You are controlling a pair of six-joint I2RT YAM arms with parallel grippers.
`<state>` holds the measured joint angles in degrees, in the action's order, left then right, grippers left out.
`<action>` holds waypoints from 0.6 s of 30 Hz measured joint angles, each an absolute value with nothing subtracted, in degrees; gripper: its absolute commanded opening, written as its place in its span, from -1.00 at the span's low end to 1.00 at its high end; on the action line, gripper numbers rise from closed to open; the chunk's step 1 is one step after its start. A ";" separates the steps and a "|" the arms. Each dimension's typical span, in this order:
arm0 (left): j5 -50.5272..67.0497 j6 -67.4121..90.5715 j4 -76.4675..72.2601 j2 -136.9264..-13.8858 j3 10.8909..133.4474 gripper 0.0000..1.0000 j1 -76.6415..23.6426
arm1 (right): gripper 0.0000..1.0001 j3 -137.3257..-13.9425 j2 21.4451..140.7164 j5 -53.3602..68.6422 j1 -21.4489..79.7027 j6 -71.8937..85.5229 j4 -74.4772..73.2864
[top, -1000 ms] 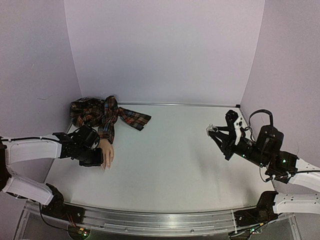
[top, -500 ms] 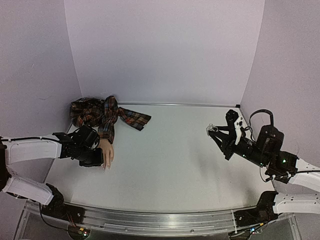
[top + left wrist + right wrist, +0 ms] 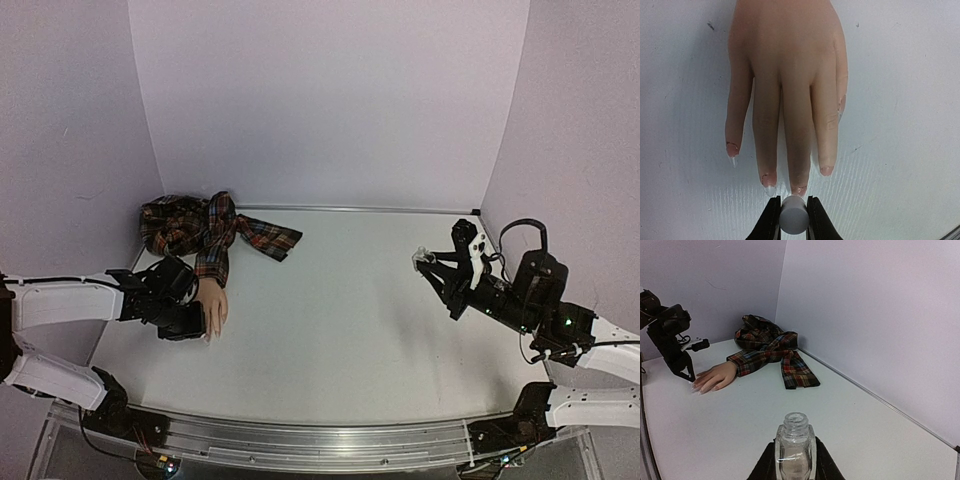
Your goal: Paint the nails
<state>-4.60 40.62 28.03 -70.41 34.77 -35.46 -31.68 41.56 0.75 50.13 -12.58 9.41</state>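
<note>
Left gripper [image 3: 793,209]: clamped on a small white cap [image 3: 793,221], probably the brush's, at the middle fingertip | nails [image 3: 770,190]: pale, on the mannequin hand [image 3: 213,300] lying flat at the table's [image 3: 340,310] left, plaid sleeve [image 3: 215,235] behind | change: left gripper has slid slightly nearward | right gripper [image 3: 432,265]: unmoved, closed around an open clear bottle [image 3: 795,440].

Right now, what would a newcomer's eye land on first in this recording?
The flesh-coloured mannequin hand lies palm down on the left, with its plaid sleeve bunched in the far corner. The left gripper pinches a white cap just at the middle finger's nail. On the right, the right gripper holds an open clear bottle.
</note>
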 measured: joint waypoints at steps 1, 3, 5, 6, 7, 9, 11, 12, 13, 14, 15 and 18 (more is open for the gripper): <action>-4.58 40.68 28.03 -70.41 34.72 -0.99 -35.47 | -1.00 -31.68 41.56 0.77 50.13 -12.58 9.41; -4.54 40.80 28.07 -70.29 34.68 -1.00 -35.49 | -1.00 -31.68 41.56 0.78 50.13 -12.58 9.41; -4.54 40.86 28.62 -69.50 34.68 -1.00 -35.75 | -1.00 -31.68 41.56 0.80 50.13 -12.58 9.41; -4.56 40.92 29.11 -68.86 34.70 -1.00 -35.95 | -1.00 -31.68 41.56 0.82 50.11 -12.58 9.41; -4.61 41.00 29.80 -67.66 34.71 -1.00 -36.17 | -1.00 -31.68 41.56 0.83 50.11 -12.56 9.41; -4.73 41.01 30.84 -65.29 34.90 -0.99 -36.45 | -1.00 -31.68 41.56 0.91 50.11 -12.56 9.41; -5.07 40.84 31.46 -64.16 35.57 -1.00 -36.47 | -1.00 -31.68 41.56 0.92 50.11 -12.58 9.41; -5.42 40.64 31.59 -64.13 36.12 -0.99 -36.47 | -1.00 -31.68 41.57 0.93 50.11 -12.58 9.41; -5.84 40.37 31.60 -64.61 36.81 -1.00 -36.47 | -1.00 -31.68 41.58 0.93 50.11 -12.57 9.41; -6.21 40.06 31.57 -65.44 37.52 -1.00 -36.47 | -1.00 -31.68 41.58 0.93 50.11 -12.56 9.41; -6.32 39.66 31.47 -66.55 38.13 -1.00 -36.47 | -1.00 -31.68 41.57 0.93 50.11 -12.56 9.41; -6.87 38.74 30.95 -68.88 38.74 -0.99 -36.45 | -1.00 -31.46 41.47 0.91 50.11 -12.50 9.61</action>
<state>-6.87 38.74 30.95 -68.88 38.74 -36.45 -31.46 41.47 0.91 50.11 -12.50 9.61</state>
